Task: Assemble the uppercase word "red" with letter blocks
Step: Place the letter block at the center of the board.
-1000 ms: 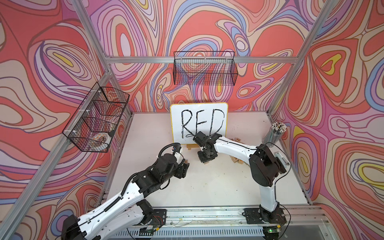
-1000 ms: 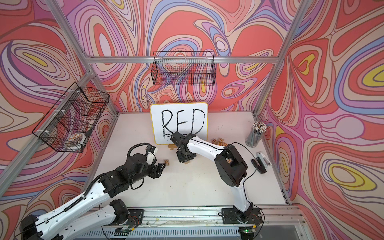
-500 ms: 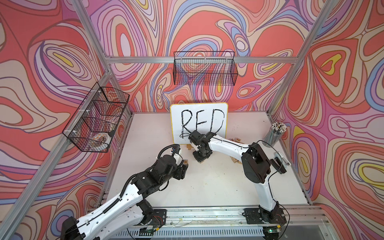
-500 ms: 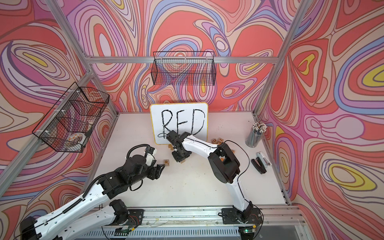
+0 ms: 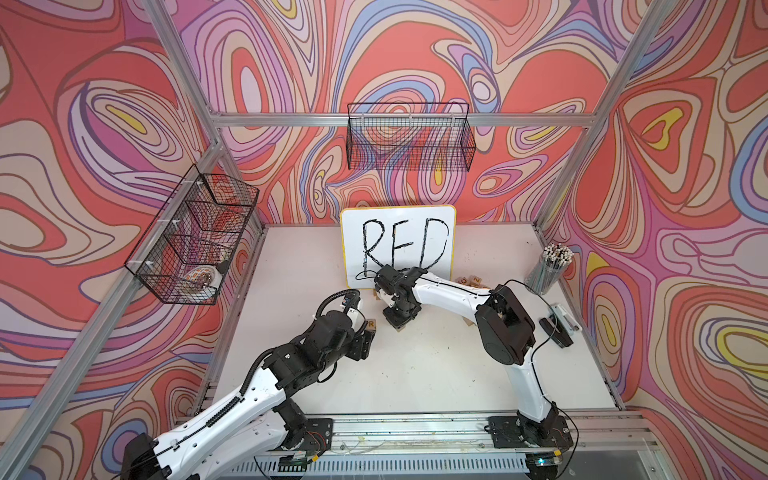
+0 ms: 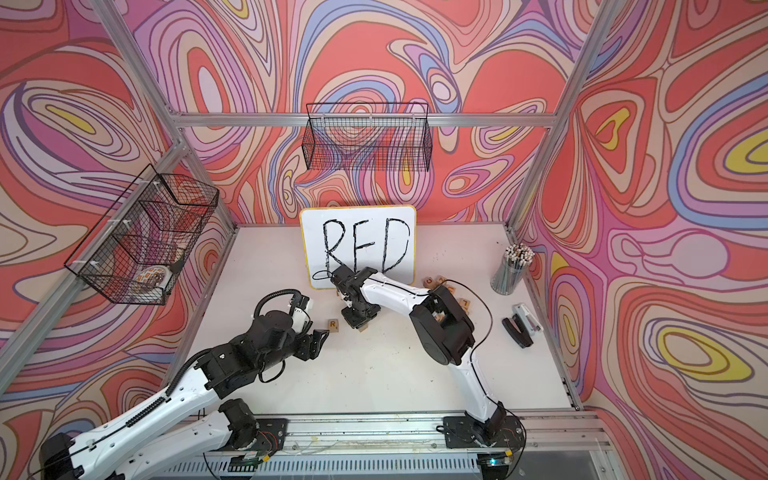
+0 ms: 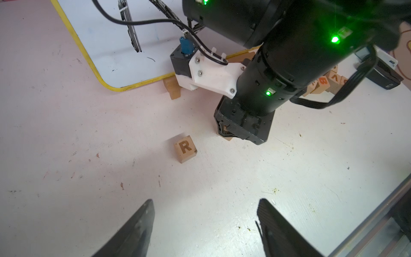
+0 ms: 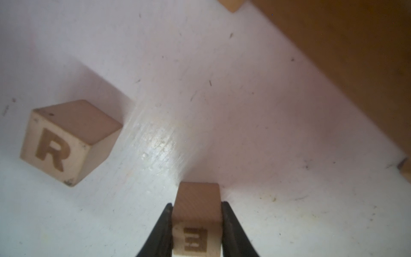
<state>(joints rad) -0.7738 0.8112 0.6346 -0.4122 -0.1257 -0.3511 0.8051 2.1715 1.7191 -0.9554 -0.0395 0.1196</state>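
Worry: my right fingers [image 8: 161, 235], squeezing the small light-wood E cube [image 8: 196, 211], may bump the light-wood R cube [image 8: 66, 142] sideways; left fingers [image 7: 135, 233] open.

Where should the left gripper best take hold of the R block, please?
I'd pinch two opposite side faces of the R block from straight above: it lies flat, R up, sides free, apart from the E block in the right gripper.
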